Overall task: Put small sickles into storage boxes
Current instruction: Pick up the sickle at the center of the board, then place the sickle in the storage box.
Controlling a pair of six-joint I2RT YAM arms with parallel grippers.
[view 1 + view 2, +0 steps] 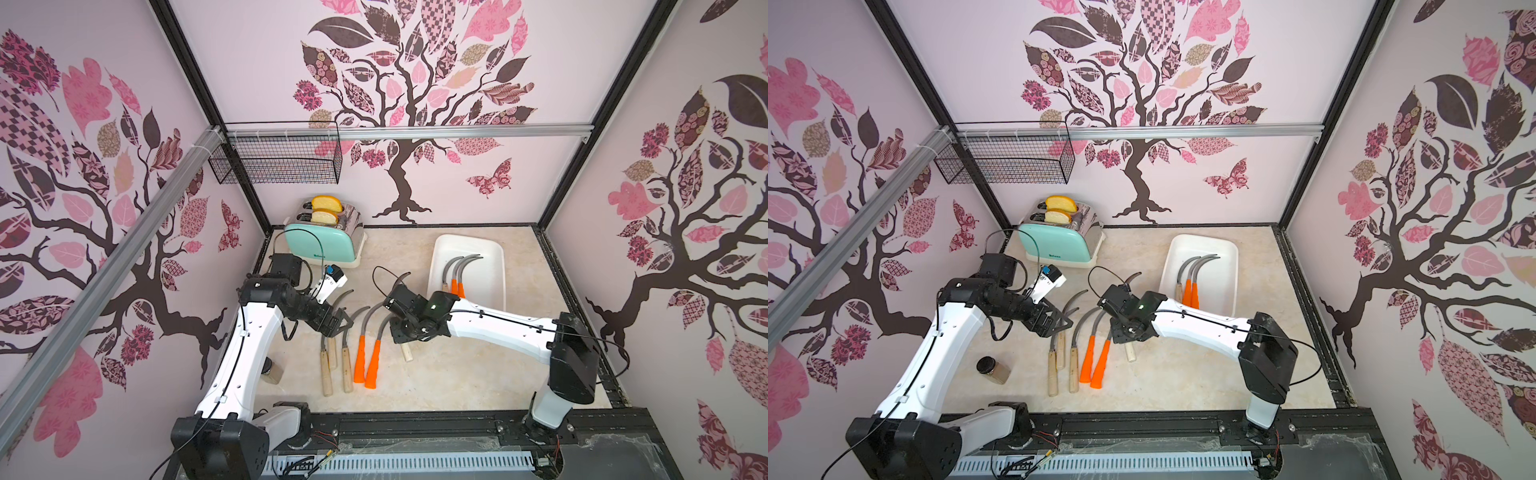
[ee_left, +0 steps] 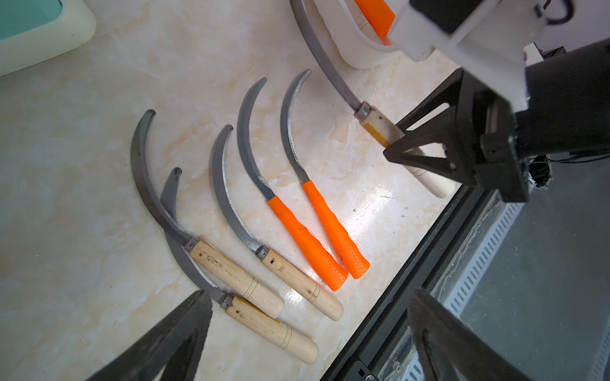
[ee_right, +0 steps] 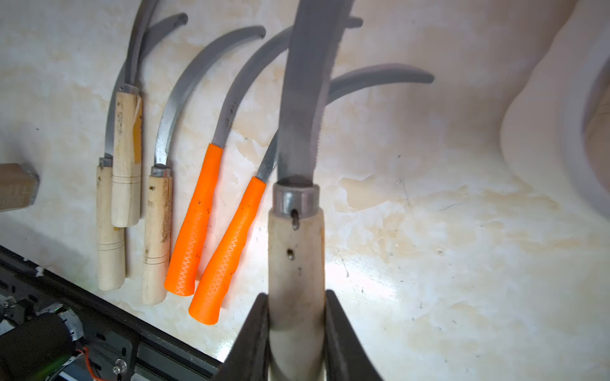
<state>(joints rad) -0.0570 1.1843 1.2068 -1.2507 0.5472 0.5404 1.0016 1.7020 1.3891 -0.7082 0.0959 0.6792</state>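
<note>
Nearest the front edge, beside the left arm, a small squat jar with a dark lid (image 1: 992, 370) is seen standing on the pale marble-patterned tabletop (image 1: 436, 374). Just beyond it, five sickles are laid side by side with handles toward the front: three pale wooden-handled sickles (image 2: 300, 283) and, to their right, two orange-handled sickles (image 2: 307, 244). Two of the wooden ones are overlapped — one handle lies across the other's blade. The left gripper (image 2: 308, 293) is poised above these blades, its jaws spread apart with nothing gripped. Slightly further right, the right gripper (image 3: 295, 306) is clamped on the pale handle of a sixth curved grey-bladed sickle (image 3: 295, 250), its blade pointed toward the back; whether it is clear of the tabletop cannot be told. Farther back on the right, a shallow white rectangular plastic tray (image 1: 465, 241) is placed, and three sickles (image 1: 1190, 270) are seen inside it — two orange-handled, one wooden. At the back left, a mint-green toaster (image 1: 322, 243) holding two bread slices (image 1: 326, 203) is found, and a black wire basket (image 1: 282, 162) is hung on the wall above.
</note>
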